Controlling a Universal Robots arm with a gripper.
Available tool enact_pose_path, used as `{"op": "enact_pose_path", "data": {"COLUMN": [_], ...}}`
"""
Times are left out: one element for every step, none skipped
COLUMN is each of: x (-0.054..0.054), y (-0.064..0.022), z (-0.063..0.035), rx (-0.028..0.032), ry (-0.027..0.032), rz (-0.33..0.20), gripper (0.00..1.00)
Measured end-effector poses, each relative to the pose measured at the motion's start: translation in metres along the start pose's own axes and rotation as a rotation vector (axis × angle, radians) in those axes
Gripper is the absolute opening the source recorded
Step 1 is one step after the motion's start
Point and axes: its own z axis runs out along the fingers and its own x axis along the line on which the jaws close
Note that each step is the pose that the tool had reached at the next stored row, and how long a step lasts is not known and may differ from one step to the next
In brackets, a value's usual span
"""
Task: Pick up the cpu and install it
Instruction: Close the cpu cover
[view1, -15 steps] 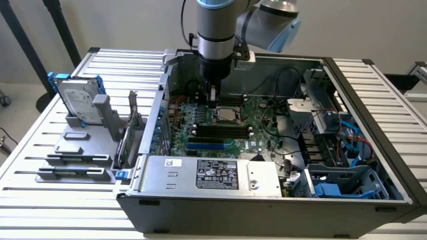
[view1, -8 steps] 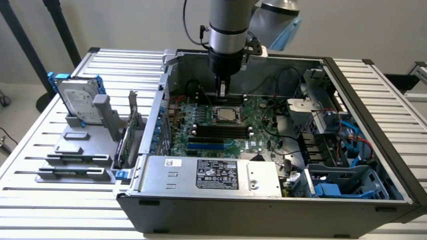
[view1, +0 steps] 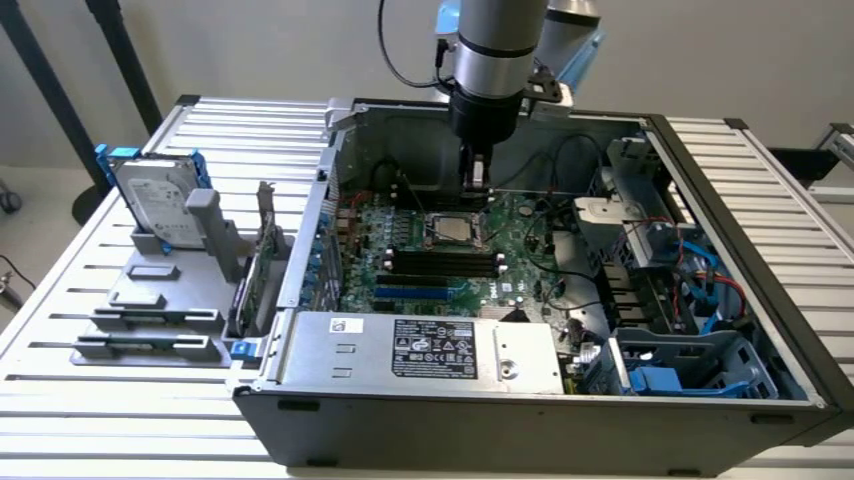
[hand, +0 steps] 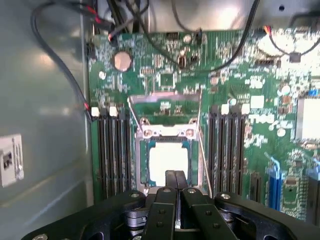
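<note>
Labels first: we can't read much. The power supply (view1: 414, 352), a dull grey metal box on the side of the case (view1: 534, 430) away from the gripper (view1: 475, 178), has a black label (view1: 434, 350) crammed with print and logos, all too small for us to make out. There's a little white sticker (view1: 344, 325) at its corner too. Same story with the markings on the green motherboard (hand: 165, 55).

The gripper's black fingers are pressed flat together with nothing between them. In the wrist view the cpu (hand: 167, 157) lies right below the tips. It's a flat square with a shiny pale metal top, lying level in its socket (hand: 145, 170). We can't tell if the tips touch it. Just past the cpu, the socket's metal load plate (hand: 165, 106) stands flipped up, thin wire levers running alongside.

Long black memory slots (hand: 112, 150) flank the socket on both sides of the fingers. Well off to the side, outside the case, a silver hard drive (view1: 154, 200) in a blue frame stands upright on the ribbed metal table (view1: 80, 300).
</note>
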Motion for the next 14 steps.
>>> {"op": "enact_pose_path", "data": {"x": [0.000, 0.000, 0.000, 0.000, 0.001, 0.001, 0.001, 0.000, 0.000, 0.000, 0.000, 0.000, 0.000, 0.000], "y": [0.0045, 0.0094, 0.0139, 0.0184, 0.0228, 0.0273, 0.0318, 0.0366, 0.0411, 0.0456, 0.0501, 0.0546, 0.0591, 0.0638], "z": [-0.0023, -0.0045, -0.0059, -0.0070, -0.0078, -0.0082, -0.0085, -0.0087, -0.0088, -0.0088, -0.0089, -0.0089, -0.0090, -0.0090], "rx": [0.0002, 0.0004, 0.0004, 0.0005, 0.0006, 0.0006, 0.0008, 0.0009, 0.0010, 0.0010, 0.0011, 0.0012, 0.0012, 0.0014], "ry": [0.0008, 0.0018, 0.0033, 0.0049, 0.0066, 0.0086, 0.0105, 0.0120, 0.0136, 0.0151, 0.0166, 0.0183, 0.0203, 0.0230], "rz": [0.000, 0.000, 0.000, 0.000, -0.001, -0.001, -0.001, -0.001, -0.001, -0.001, -0.001, -0.001, -0.001, -0.001], "gripper": [0.11, 0.11, 0.11, 0.11, 0.11, 0.11, 0.11, 0.11, 0.11, 0.11, 0.11, 0.11, 0.11, 0.11]}}
